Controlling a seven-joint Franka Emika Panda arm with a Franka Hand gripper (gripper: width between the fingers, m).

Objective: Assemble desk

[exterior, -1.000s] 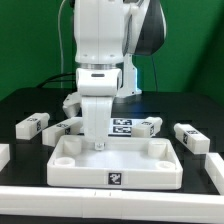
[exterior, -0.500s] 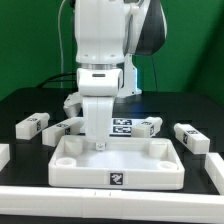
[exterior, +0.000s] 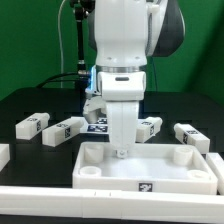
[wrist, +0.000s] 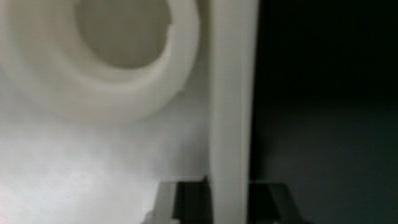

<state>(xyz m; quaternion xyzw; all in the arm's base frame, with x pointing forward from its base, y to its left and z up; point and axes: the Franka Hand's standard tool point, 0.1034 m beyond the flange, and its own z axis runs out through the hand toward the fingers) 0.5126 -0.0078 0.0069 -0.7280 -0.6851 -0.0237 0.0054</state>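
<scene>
The desk top [exterior: 110, 183], a white rimmed tray with round corner sockets, lies flat near the front of the table. My gripper [exterior: 121, 152] comes straight down onto its far rim and is shut on that wall. In the wrist view the rim [wrist: 228, 100] runs as a pale strip between my two dark fingertips [wrist: 185, 205], with one round socket [wrist: 125, 40] beside it, and the gripper [wrist: 226, 205] pinches the strip. Several white leg blocks lie behind the tray: two on the exterior view's left [exterior: 32, 124] [exterior: 62, 131], two on its right [exterior: 150, 125] [exterior: 192, 137].
The marker board [exterior: 98, 126] lies on the black table behind the tray, partly hidden by my arm. A white bar [exterior: 40, 198] runs along the table's front edge. A small white piece [exterior: 3, 153] shows at the exterior view's left edge.
In the last half second my arm and the desk top in its grip have slid together toward the exterior view's right. The leg blocks have stayed put.
</scene>
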